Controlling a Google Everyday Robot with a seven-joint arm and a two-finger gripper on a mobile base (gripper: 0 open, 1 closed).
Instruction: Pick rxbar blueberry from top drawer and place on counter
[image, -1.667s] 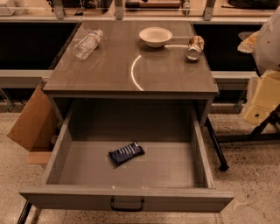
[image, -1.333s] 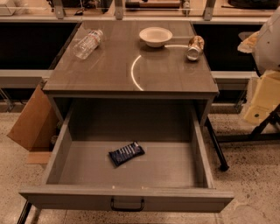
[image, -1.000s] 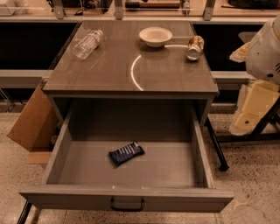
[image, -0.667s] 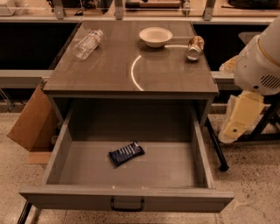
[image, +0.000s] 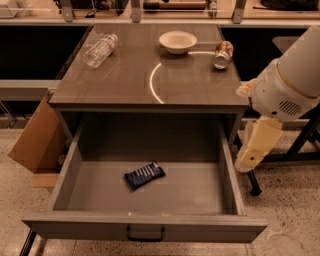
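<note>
The rxbar blueberry (image: 144, 175), a dark navy wrapper with white stripes, lies flat on the floor of the open top drawer (image: 145, 227), left of its middle. The drawer is pulled fully out below the counter (image: 130, 75), which bears a pale arc line. My arm, white with a cream end link, comes in from the right. My gripper (image: 248, 161) hangs just outside the drawer's right wall, well apart from the bar.
On the counter are a clear plastic bottle (image: 101, 50) lying at the back left, a white bowl (image: 178, 41) at the back middle and a tan can (image: 222, 54) on its side at the back right. A cardboard box (image: 35, 140) leans left of the drawer.
My arm has swung in from the right edge, leftward and down, to the drawer's right side. The bar and the things on the counter have not moved.
</note>
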